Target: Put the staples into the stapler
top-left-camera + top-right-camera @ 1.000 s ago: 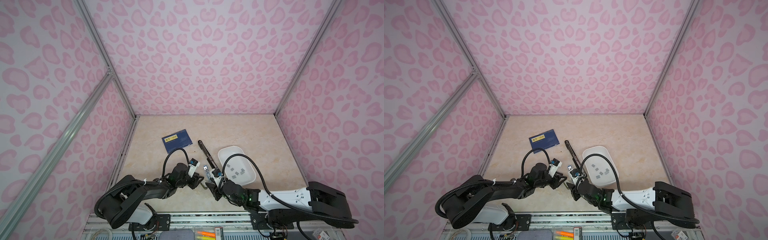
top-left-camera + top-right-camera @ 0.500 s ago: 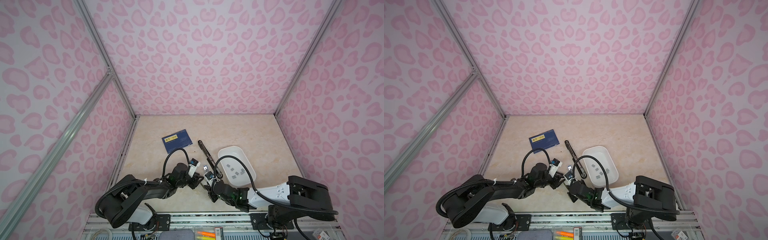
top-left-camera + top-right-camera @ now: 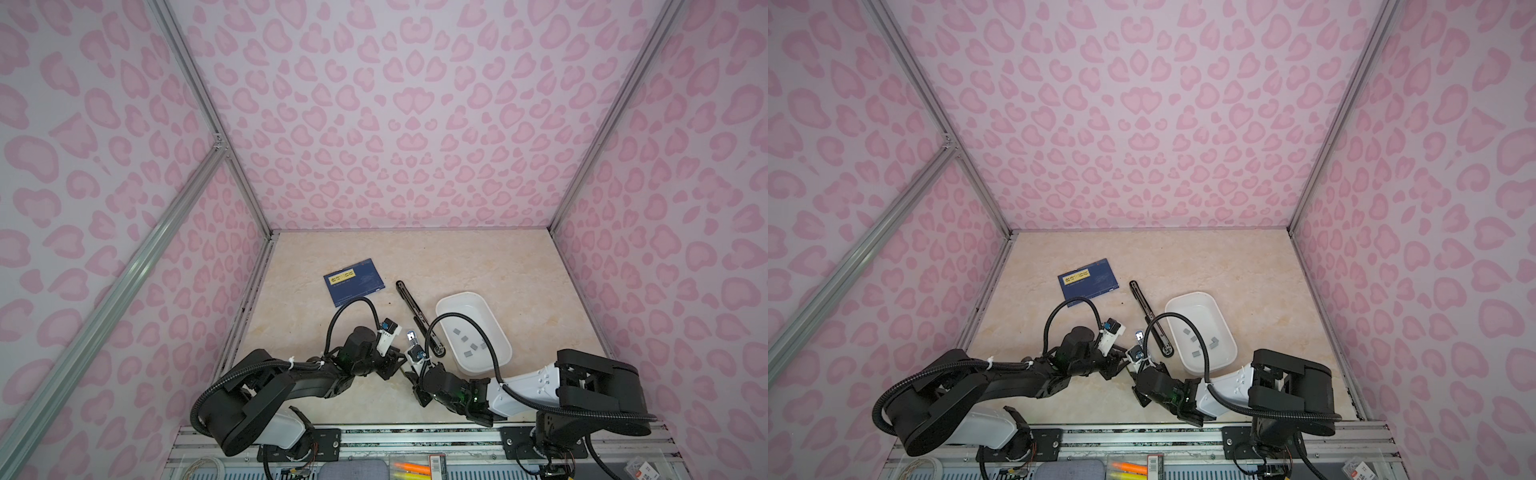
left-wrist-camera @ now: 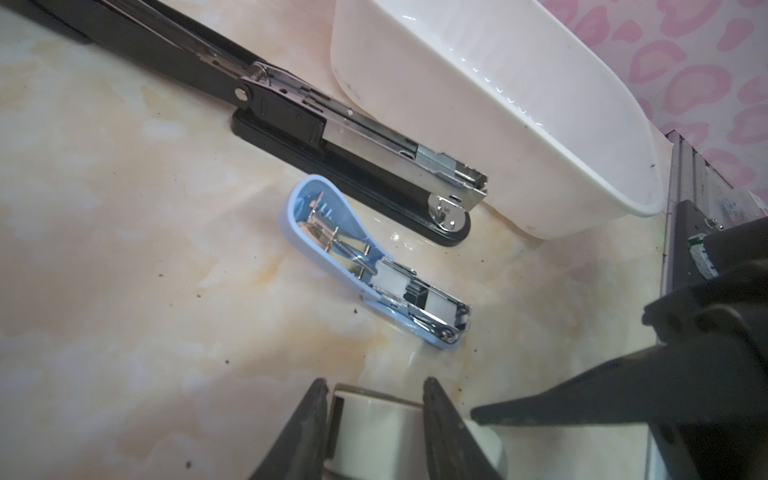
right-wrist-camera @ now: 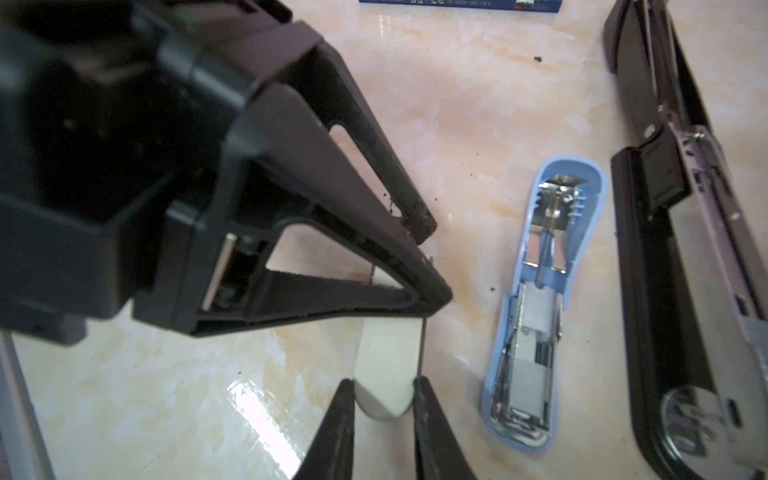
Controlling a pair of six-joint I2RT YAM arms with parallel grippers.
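Observation:
Both grippers hold a small cream-white stapler (image 5: 388, 353) low over the table. My left gripper (image 4: 374, 388) is shut across one end of it (image 4: 374, 428), and my right gripper (image 5: 382, 386) is shut across its rounded end. In both top views the grippers (image 3: 397, 365) (image 3: 409, 374) meet at the front middle and hide it. A blue stapler (image 5: 536, 332) lies open beside them with a grey strip in its channel (image 5: 530, 382). Loose staples (image 3: 469, 345) lie in the white tray (image 3: 498, 328).
A long black stapler (image 3: 415, 311) lies opened flat between the blue stapler (image 3: 411, 334) and the tray (image 4: 498, 124). A dark blue booklet (image 3: 353, 282) lies further back on the left. Dark specks dot the marble table. The frame rail runs along the front edge.
My right arm folded in toward the left gripper, and its jaws narrowed onto the rounded end of the white stapler. My left gripper has kept its hold and barely moved.

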